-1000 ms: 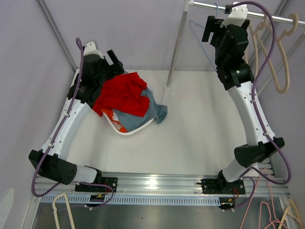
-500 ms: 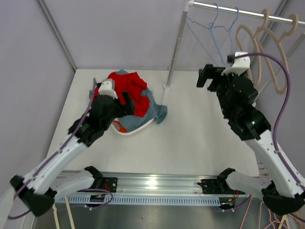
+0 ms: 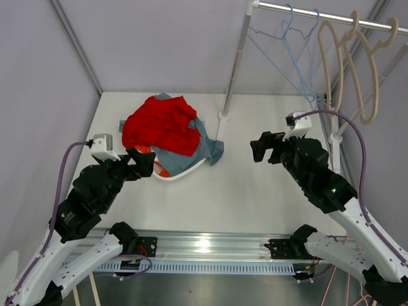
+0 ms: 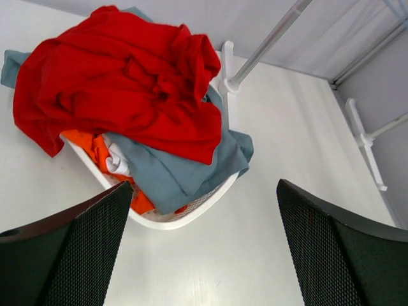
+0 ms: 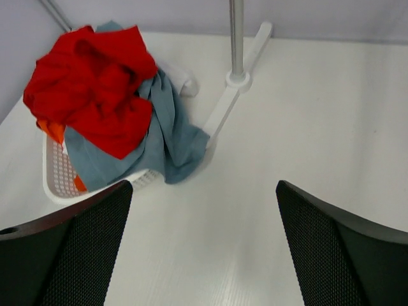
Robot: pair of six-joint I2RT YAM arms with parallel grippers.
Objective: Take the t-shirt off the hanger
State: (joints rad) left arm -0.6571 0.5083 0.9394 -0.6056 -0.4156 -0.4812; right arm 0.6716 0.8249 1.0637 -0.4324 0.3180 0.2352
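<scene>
the left claw (image 4: pixel 204 255) is spread wide with nothing between its fingers, hanging above the tabletop (image 3: pixel 255 197) just at the near side of the white basket (image 3: pixel 178 177). the right claw (image 5: pixel 204 255) is likewise spread and empty, in the air over the right half of the tabletop, well apart from the basket. the red t-shirt (image 3: pixel 162 124) lies crumpled on top of the heap in the basket, over a blue-grey garment (image 3: pixel 207 148) spilling across the rim and some orange cloth (image 4: pixel 95 153). behind, blue wire hangers (image 3: pixel 290 48) and beige hangers (image 3: pixel 333 60) hang on the rail (image 3: pixel 331 17)
</scene>
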